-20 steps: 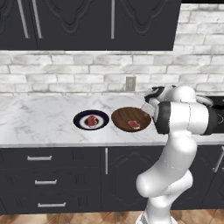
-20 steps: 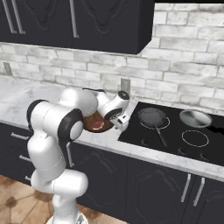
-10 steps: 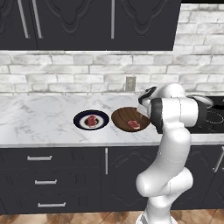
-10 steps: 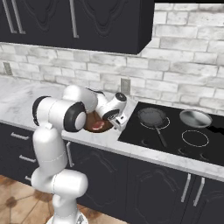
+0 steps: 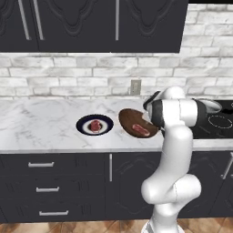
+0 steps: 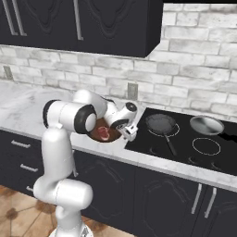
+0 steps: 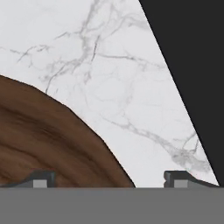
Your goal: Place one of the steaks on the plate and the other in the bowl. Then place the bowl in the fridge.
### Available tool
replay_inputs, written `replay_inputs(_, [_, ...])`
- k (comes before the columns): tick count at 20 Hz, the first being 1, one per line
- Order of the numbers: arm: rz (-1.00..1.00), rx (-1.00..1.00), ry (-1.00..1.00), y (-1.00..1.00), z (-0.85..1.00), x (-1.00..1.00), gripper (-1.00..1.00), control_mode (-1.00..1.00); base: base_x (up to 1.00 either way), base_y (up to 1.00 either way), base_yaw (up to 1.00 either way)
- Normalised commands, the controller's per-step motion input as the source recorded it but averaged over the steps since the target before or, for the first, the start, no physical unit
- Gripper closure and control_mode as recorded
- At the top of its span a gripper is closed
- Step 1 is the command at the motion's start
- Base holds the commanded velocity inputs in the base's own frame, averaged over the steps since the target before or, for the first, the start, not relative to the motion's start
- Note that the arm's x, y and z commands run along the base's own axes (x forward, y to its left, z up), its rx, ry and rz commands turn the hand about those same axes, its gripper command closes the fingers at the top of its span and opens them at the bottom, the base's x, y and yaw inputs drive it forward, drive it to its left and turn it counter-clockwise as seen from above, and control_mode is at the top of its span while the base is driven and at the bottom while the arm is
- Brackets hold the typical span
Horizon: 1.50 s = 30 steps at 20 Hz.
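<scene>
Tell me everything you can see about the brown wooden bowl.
The bowl is round, wide and shallow, of dark brown wood with visible grain. It sits tilted on the white marble counter, just right of the navy plate and apart from it. One raw steak with white fat lies inside it. The robot's arm hides its right edge. In the hand view the open gripper hangs over its rim, one fingertip above the wood, the other above the marble.

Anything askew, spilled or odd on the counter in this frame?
The wooden bowl is tilted. One steak lies on the plate, the other steak in the bowl, only the plate flat on the marble counter. The open gripper straddles the bowl's rim, one fingertip over wood, one over marble.
</scene>
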Motion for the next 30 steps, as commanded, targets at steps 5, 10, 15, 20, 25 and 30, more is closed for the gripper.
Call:
replay_inputs(5, [0.01,0.0,0.0,0.02,-0.03,0.13,1.0,-1.0,0.0,0.0,0.0])
replay_inputs(10, [0.0,0.0,0.02,0.21,0.0,0.0,1.0,-1.0,0.0,0.0,0.0])
replay_inputs(15, [0.0,0.0,0.04,0.4,0.0,0.0,1.0,-1.0,0.0,0.0,0.0])
replay_inputs(20, [-0.01,0.0,0.0,0.11,0.0,0.0,1.0,-1.0,0.0,0.0,0.0])
replay_inputs(25, [0.0,0.0,-0.28,0.01,0.51,-0.15,1.0,-1.0,0.0,0.0,0.0])
replay_inputs(30, [0.0,0.02,-0.25,0.0,0.76,-0.23,1.0,-1.0,0.0,0.0,0.0])
